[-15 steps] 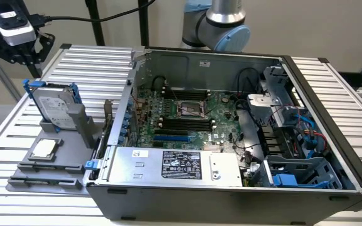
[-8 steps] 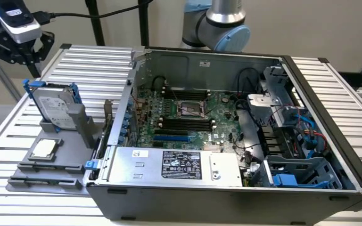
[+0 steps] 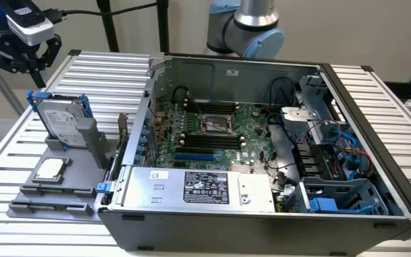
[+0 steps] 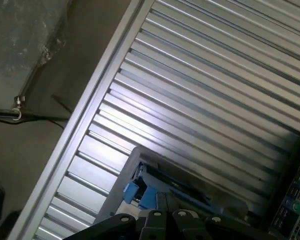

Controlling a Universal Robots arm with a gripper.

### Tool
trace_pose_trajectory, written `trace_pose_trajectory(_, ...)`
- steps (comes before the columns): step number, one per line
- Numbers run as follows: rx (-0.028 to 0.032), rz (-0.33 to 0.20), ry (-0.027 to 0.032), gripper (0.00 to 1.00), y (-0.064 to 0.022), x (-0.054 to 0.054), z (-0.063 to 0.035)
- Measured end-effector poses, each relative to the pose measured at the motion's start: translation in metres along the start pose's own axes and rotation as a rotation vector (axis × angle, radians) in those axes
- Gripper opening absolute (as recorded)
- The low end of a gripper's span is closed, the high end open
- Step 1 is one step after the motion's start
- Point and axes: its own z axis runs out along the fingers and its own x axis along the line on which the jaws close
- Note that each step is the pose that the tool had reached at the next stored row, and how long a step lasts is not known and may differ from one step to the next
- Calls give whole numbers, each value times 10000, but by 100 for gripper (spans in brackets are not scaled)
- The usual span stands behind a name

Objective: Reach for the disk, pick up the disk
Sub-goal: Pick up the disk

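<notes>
Jaws pressed together, holding nothing, and we see them high at the exterior view's left, well apart from the disk (image 3: 61, 120). The disk stands upright in a grey holder (image 3: 84, 144) on the table (image 3: 105, 69), just beside the open computer case (image 3: 263, 225). From the wrist we catch its blue-railed top edge, plus the floor (image 4: 20, 165).

The computer case (image 3: 263, 227) is lying on the table (image 3: 109, 67). A stand (image 3: 48, 203) is sitting on the table just beside the case, on the exterior view's left. The disk (image 3: 61, 122) is standing on its edge in the stand. A chip (image 3: 51, 168) is lying flat on the stand, in front of the disk. The gripper (image 3: 21, 58) is hanging above and behind the disk, apart from it.
</notes>
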Motion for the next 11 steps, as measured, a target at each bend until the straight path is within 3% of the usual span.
trace_pose_trajectory(11,1,-1999,69,11,0,0,-18)
